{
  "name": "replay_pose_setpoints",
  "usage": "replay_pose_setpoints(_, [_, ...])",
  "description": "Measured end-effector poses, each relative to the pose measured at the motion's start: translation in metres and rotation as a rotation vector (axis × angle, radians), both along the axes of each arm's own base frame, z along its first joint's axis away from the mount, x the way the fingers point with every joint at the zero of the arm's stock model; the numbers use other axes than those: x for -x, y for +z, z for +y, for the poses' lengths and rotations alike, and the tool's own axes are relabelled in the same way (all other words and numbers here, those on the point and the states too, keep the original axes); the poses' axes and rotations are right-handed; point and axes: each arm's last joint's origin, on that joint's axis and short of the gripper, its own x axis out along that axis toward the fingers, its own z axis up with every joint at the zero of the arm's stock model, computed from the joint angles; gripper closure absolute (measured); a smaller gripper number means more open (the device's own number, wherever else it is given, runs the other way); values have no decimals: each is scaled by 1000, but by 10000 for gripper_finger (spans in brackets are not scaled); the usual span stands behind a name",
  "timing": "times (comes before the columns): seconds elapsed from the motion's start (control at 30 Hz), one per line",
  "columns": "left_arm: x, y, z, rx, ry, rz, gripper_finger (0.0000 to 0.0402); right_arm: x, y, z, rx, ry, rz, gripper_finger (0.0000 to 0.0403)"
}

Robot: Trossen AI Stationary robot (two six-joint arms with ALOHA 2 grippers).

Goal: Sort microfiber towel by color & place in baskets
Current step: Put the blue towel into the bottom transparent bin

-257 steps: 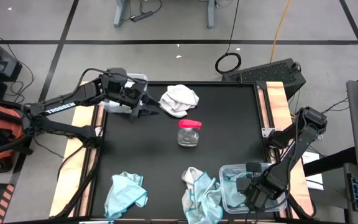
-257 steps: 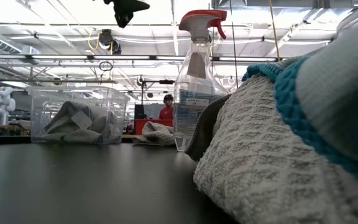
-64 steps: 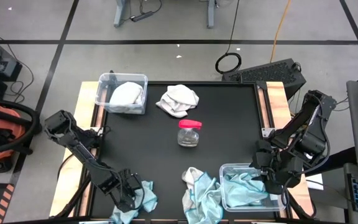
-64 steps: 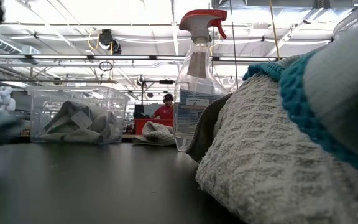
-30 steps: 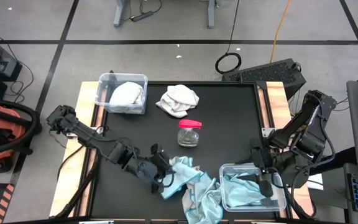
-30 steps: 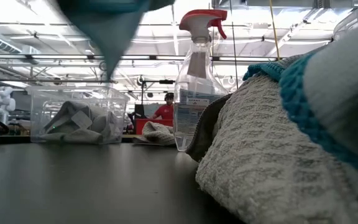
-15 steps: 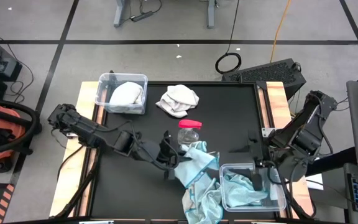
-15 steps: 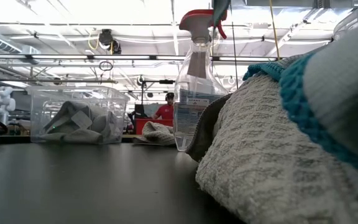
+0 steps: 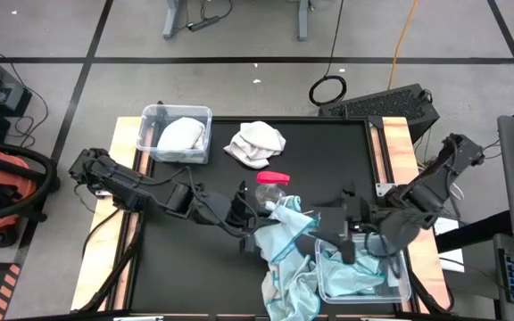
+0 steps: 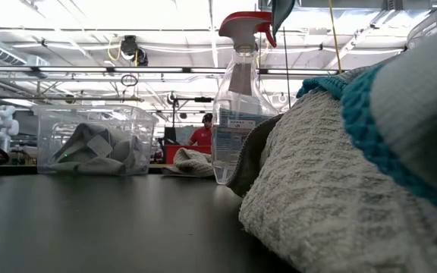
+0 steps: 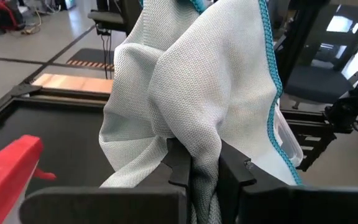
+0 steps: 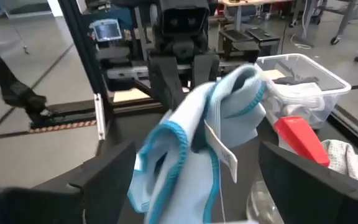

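My left gripper [image 9: 250,219] reaches in from the table's left to the middle, shut on a light blue microfiber towel [image 9: 286,234] with a teal edge. My right gripper [image 9: 333,228] faces it from the right, open. Its fingers stand on either side of the towel [image 12: 197,140] without touching it. The near-right basket [image 9: 398,287] holds blue towels, the far-left basket [image 9: 150,114] a white one [image 9: 182,135]. Another white towel [image 9: 257,143] lies on the table at the far middle. A heap of blue and white towels [image 9: 288,290] lies at the near edge. My left gripper pinches a bunched part of the blue towel [image 11: 196,157] between its two fingers [image 11: 179,167], several layers gathered together. The fingers come nearly level from the table's left. The towel is lifted clear of the table, billowing ahead of the fingers and hanging slack below them.
A clear bottle with a red top [image 9: 272,183] stands at the table's middle, right beside the held towel. In the low view the heap of towels [image 10: 340,189] fills the right side. The left half of the table shows bare black surface [image 9: 194,267].
My left gripper has carried the blue towel up and toward the table's far right, from beside the near heap to the middle by the bottle; the towel hangs clear. My right gripper has swung from over the near-right basket toward the table's left, up to the towel.
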Motion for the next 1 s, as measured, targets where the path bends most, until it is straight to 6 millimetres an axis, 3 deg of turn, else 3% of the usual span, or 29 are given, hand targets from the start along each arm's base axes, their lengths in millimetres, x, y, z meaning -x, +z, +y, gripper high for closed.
replay_pose_setpoints(0.23, [-1, 5, -2, -17, -43, -49, 369, -29, -9, -5, 39, -60, 1, 74])
replay_pose_setpoints(0.47, [-1, 5, -2, -14, -73, -50, 369, -53, -10, -9, 14, 29, -37, 92])
replay_pose_setpoints(0.6, [-1, 4, -2, -18, -74, -48, 369, -59, -15, -9, 12, 44, -23, 143])
replay_pose_setpoints(0.8, [-1, 4, -2, -35, -77, -47, 367, -59, -15, -9, 16, 44, -23, 253])
replay_pose_setpoints(1.0, [-2, 4, 0, -38, -62, -45, 338, -58, -14, -9, 31, 46, -25, 356])
